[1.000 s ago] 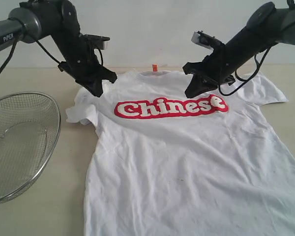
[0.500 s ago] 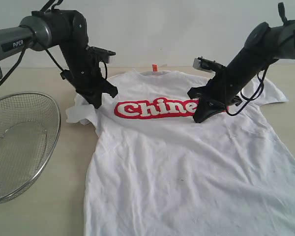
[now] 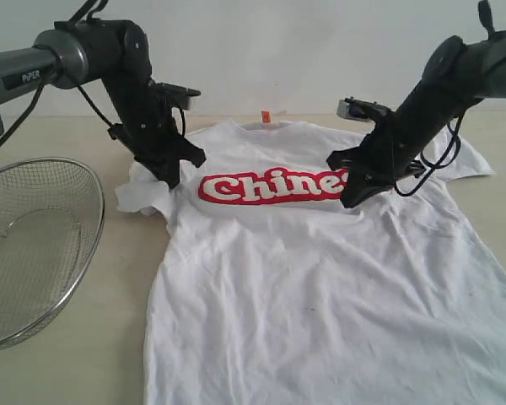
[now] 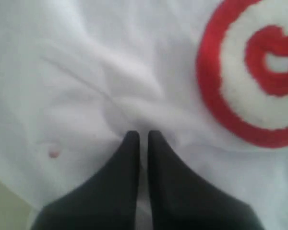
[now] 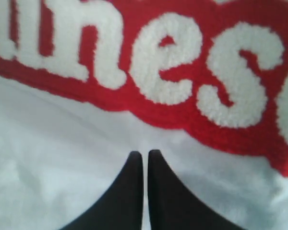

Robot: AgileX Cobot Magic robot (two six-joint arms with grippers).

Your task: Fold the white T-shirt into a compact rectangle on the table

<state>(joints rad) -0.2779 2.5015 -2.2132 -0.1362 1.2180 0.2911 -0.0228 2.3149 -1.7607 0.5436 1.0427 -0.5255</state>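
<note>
Since a second ago both my arms have come down from above the chest of the white T-shirt to its cloth, and the right one now hides the end of the lettering. The shirt lies face up on the table, its long axis running from the collar at the far side to the hem at the near edge. My left gripper sits at the shoulder beside the bunched sleeve, my right gripper just below the red band at its other end, so each arm is nearest its own side. Both pairs of jaws are together, tips on the fabric, with no fold visibly caught. The band reads "Chine", then is covered; my left arm bears "PiPER". The orange collar tag is unreadable. The wire basket stands apart.
</note>
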